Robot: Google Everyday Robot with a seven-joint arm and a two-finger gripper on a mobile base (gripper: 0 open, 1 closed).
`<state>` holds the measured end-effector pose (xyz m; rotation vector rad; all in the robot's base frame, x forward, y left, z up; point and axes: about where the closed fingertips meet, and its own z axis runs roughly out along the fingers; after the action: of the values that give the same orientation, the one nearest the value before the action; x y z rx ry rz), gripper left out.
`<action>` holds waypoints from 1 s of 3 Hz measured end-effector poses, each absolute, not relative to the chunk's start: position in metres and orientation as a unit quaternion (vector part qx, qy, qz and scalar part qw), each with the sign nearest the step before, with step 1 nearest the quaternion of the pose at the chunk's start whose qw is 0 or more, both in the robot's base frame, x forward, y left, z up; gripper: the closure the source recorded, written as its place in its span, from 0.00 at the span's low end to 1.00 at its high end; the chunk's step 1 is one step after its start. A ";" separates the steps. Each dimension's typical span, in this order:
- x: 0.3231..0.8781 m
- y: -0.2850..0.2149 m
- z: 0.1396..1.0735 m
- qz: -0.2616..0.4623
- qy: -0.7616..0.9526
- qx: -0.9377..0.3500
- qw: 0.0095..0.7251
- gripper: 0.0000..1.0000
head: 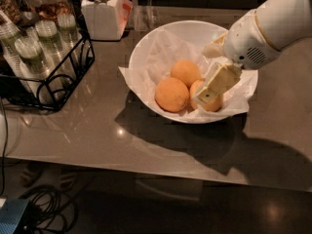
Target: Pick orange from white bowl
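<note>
The white bowl, lined with crumpled white paper, stands at the middle of the table and holds three round fruits. The orange, the palest one, lies at the bowl's right front and is partly hidden by my finger. A deeper orange fruit lies to its left and a third fruit lies behind. My gripper reaches in from the right and is open. Its near finger lies over the orange, and its far finger is above the bowl's back right.
A black wire rack with several glasses stands at the left. A white lidded jar stands behind the bowl on the left. The table's front edge runs below the bowl, with cables on the floor beyond it.
</note>
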<state>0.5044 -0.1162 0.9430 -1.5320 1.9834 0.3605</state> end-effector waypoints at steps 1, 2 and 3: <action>0.513 -0.107 0.933 0.140 0.748 -0.578 0.295 0.22; 0.521 -0.107 0.930 0.133 0.751 -0.583 0.281 0.22; 0.525 -0.109 0.938 0.116 0.751 -0.593 0.266 0.21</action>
<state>0.5253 -0.1088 0.9385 -1.6004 2.0285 0.3136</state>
